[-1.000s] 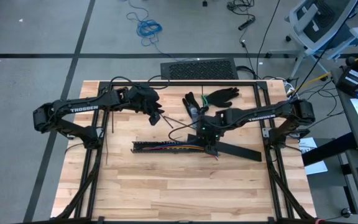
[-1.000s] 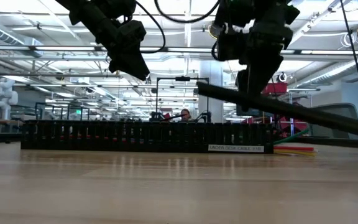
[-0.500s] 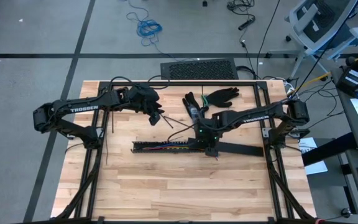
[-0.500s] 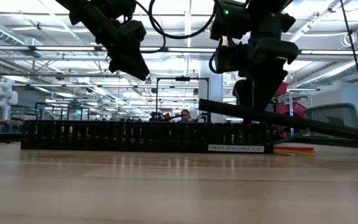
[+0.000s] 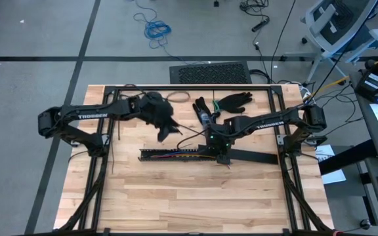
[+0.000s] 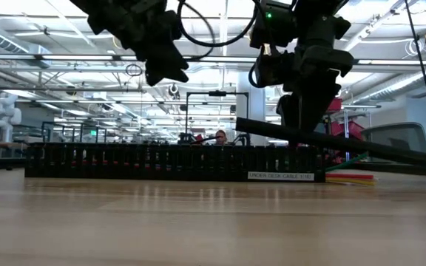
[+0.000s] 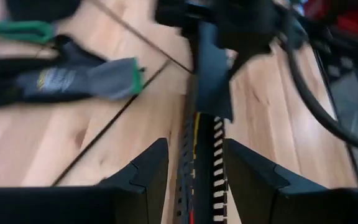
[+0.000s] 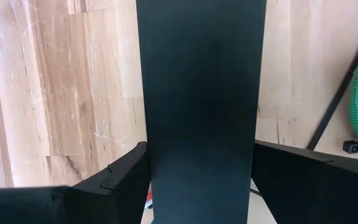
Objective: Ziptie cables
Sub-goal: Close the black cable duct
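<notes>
Two dark arms are reaching over the pale, planked wooden tabletop (image 5: pixel 176 203). One long black slotted rail (image 5: pixel 172 155) is lying across its middle, its toothed wall showing as a comb of narrow slots in the low view. The cables (image 5: pixel 182 155), thin flexible wires in red, yellow and blue, are resting inside the rail's channel; their exact count cannot be told. At least two zipties (image 5: pixel 188 128), thin straight dark strips, are lying on the wood beyond the rail, near two dark gloves (image 5: pixel 223 103).

The right end effector (image 5: pixel 222 155) is gripping one flat, smooth, matte black cover strip (image 5: pixel 251 157) at the rail's right end. The left end effector (image 5: pixel 168 130) is hovering above the tabletop behind the rail, fingers parted and holding nothing.
</notes>
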Controlling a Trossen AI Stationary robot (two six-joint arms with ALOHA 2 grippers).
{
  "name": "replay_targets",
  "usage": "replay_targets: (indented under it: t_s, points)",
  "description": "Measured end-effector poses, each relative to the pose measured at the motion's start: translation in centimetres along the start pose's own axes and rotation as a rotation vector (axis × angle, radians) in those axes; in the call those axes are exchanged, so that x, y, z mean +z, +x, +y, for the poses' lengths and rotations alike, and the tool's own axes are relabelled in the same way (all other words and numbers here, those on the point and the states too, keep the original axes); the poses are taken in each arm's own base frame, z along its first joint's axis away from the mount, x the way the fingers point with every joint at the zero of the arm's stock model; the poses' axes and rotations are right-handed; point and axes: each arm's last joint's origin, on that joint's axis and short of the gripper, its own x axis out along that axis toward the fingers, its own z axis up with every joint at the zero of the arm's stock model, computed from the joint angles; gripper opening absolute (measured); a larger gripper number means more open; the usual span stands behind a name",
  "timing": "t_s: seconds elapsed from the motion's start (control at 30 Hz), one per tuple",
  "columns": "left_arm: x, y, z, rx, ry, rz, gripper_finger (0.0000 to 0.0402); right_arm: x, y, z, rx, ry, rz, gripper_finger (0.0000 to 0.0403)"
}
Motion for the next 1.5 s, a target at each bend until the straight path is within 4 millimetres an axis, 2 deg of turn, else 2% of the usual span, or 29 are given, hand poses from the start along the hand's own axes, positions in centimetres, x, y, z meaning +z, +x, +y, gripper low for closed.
replay_targets:
  t_s: [0.13,0.23,0.4,0.53,0.7,0.83,1.0,1.27,1.5]
  points:
    - [0.0,1.6,-1.4,-0.052,0.189,-0.008,0.0151,0.0,0.0,-0.1,0.000,-0.002,-0.003,0.0242]
    - [-0.4,3.3,-1.7,-0.082,0.214,-0.029,0.0151,0.0,0.0,-0.1,0.000,-0.008,-0.004,0.0242]
    - [-2.0,5.9,-1.2,-0.105,0.147,-0.063,0.0145,0.1,0.0,-0.1,0.000,-0.009,-0.005,0.0242]
    - [-3.3,7.4,-0.4,-0.131,0.078,-0.100,0.0122,0.1,0.0,-0.1,0.000,-0.008,-0.005,0.0242]
    - [-4.4,8.9,0.0,-0.132,0.065,-0.060,0.0093,0.2,0.0,-0.1,0.000,-0.010,-0.022,0.0242]
    - [-4.2,9.4,-0.1,-0.144,0.084,-0.092,0.0067,0.3,0.0,0.0,0.000,-0.006,-0.028,0.0242]
    - [-4.2,9.5,-0.3,-0.151,0.083,-0.092,0.0008,0.3,0.0,0.0,0.000,0.010,-0.030,0.0242]
    - [-4.1,9.8,-0.5,-0.137,0.075,-0.117,0.0001,0.3,0.0,0.0,-0.001,0.016,-0.030,0.0242]
    - [-3.4,9.6,-0.7,-0.154,0.052,-0.191,0.0001,0.1,1.1,-0.2,0.001,0.021,0.025,0.0242]
